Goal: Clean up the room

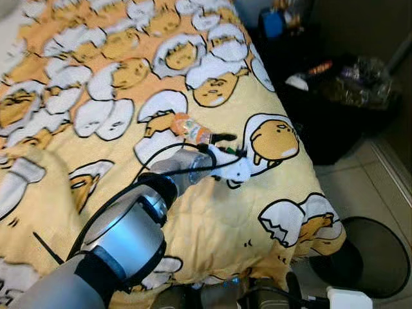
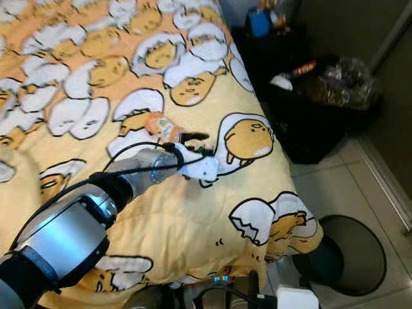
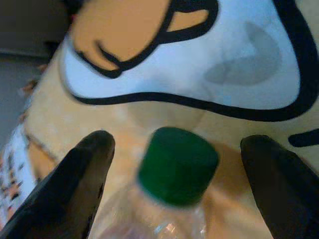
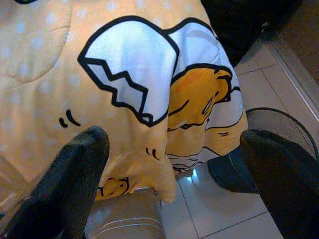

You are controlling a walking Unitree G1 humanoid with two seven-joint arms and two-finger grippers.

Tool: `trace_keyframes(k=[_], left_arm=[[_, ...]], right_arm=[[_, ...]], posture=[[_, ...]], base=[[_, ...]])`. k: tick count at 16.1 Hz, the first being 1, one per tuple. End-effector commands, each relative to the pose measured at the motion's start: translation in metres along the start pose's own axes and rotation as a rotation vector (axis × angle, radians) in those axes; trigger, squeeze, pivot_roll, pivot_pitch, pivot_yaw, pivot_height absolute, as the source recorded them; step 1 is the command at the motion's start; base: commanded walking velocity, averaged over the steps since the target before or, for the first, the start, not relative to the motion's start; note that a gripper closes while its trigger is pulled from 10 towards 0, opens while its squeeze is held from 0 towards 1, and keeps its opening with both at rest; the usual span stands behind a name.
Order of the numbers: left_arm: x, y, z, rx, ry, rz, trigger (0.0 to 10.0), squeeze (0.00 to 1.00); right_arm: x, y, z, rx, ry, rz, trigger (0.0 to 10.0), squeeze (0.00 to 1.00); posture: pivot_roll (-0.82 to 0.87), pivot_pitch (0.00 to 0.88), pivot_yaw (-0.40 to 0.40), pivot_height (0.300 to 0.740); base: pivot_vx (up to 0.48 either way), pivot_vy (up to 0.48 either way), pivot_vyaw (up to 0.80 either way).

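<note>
Yellow quilted bedspread, printed with egg-and-shell cartoon figures, covers the bed across the head views. A small clear plastic bottle with an orange label lies on its side near the middle of the spread. The left gripper is reached out over it from 7 o'clock, black fingers at the bottle's 3 o'clock end. The left wrist view shows the bottle's green cap between the two fingers, jaws spread wide, with a gap on either side and no contact visible. A black cable loops along the silver forearm.

Off the bed's edge at 2 o'clock stands a dark bin lined with a crinkled clear bag and holding mixed litter; more dark clutter with a blue item sits beyond it at 1 o'clock. A round black wire basket stands on the pale tiled floor at 4 o'clock, near the bed corner. Open tile lies between basket and bin.

The right gripper hangs by the bed's corner, jaws apart and holding nothing; its wrist view looks down the draped spread edge to the tiles and the basket rim.
</note>
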State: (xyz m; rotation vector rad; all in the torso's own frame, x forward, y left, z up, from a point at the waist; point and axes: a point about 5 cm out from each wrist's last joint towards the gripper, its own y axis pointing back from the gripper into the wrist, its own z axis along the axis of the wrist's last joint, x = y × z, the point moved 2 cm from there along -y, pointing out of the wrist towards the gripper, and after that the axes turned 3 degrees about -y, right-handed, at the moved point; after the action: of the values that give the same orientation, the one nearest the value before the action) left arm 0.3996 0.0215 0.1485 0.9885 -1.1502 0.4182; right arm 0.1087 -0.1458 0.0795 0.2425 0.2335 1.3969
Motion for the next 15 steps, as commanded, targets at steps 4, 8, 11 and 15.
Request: trace_keyframes(k=[4, 8, 11, 15], left_arm=[[-0.002, 0.000, -0.007, 0.073, -0.067, -0.034, 10.0, 0.00], [0.003, 0.002, -0.015, 0.119, 0.093, 0.012, 0.0, 0.00], [0.003, 0.003, -0.019, 0.125, 0.105, 0.013, 0.0, 0.00], [-0.006, 0.002, -0.017, 0.091, 0.190, -0.010, 0.0, 0.00]], right_arm=[[0.002, 0.006, -0.003, 0.032, -0.003, 0.001, 10.0, 0.00], [0.001, 0.002, -0.001, 0.025, -0.010, -0.014, 10.0, 0.00], [0.000, -0.001, -0.002, 0.030, -0.019, -0.017, 10.0, 0.00], [-0.001, -0.015, -0.001, 0.018, -0.029, -0.012, 10.0, 0.00]], posture=[[-0.26, 0.373, 0.138, 0.740], [-0.26, 0.369, 0.144, 0.740], [-0.25, 0.367, 0.139, 0.740], [-0.22, 0.325, 0.141, 0.740]], base=[[0.000, 0.000, 0.00], [0.000, 0.000, 0.00], [0.000, 0.000, 0.00], [0.000, 0.000, 0.00]])
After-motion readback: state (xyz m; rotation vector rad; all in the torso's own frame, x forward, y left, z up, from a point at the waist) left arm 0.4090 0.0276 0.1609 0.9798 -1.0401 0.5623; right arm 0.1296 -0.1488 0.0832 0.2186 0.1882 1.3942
